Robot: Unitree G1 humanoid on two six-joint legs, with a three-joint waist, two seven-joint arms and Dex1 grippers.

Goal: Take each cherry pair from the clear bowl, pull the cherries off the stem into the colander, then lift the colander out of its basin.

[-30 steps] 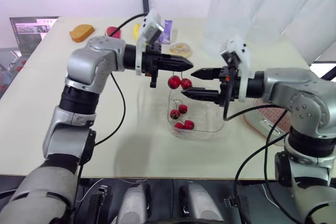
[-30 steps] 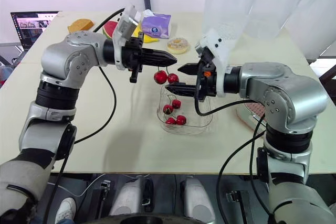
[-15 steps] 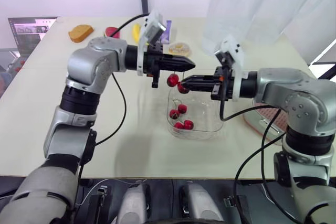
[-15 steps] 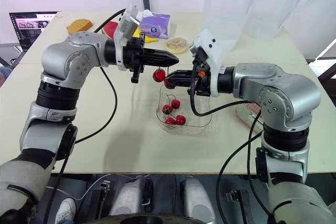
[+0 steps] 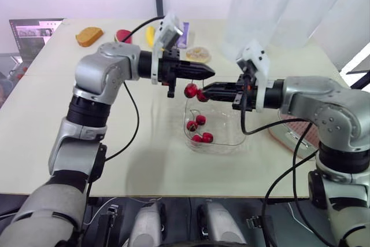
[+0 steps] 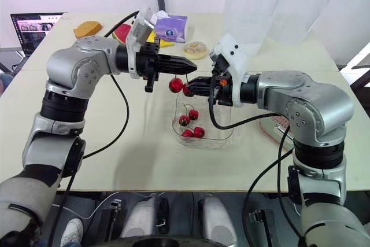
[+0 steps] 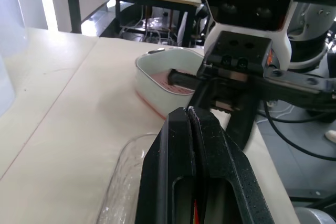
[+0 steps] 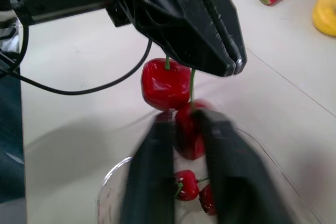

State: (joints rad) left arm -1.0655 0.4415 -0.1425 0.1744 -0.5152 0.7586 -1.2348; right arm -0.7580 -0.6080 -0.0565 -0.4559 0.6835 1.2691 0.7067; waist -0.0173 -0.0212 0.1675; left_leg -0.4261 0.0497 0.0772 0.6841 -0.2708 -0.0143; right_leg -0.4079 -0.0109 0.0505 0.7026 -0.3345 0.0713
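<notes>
My left gripper (image 5: 209, 72) is shut on the green stem of a red cherry pair (image 5: 191, 90), which hangs above the clear bowl (image 5: 232, 142). My right gripper (image 5: 206, 92) has come in from the right and is shut on the pair's lower cherry (image 8: 189, 129), with a finger (image 8: 153, 171) on each side of it. The other cherry (image 8: 165, 83) hangs free just under the left gripper's tips (image 8: 231, 59). Several more cherries (image 5: 197, 124) lie in the bowl. The pink colander in its white basin (image 7: 152, 80) stands at the table's right edge (image 5: 296, 137).
Along the back of the table lie a bread slice (image 5: 89, 35), a watermelon wedge (image 5: 123, 34), a purple packet (image 6: 171, 28) and a doughnut (image 5: 199, 54). Tall clear containers (image 5: 272, 10) stand at the back right. A screen (image 5: 32, 30) is at the far left.
The right gripper, open and apart from the pair a second ago, has moved left and shut on the lower cherry. The left gripper has held its place.
</notes>
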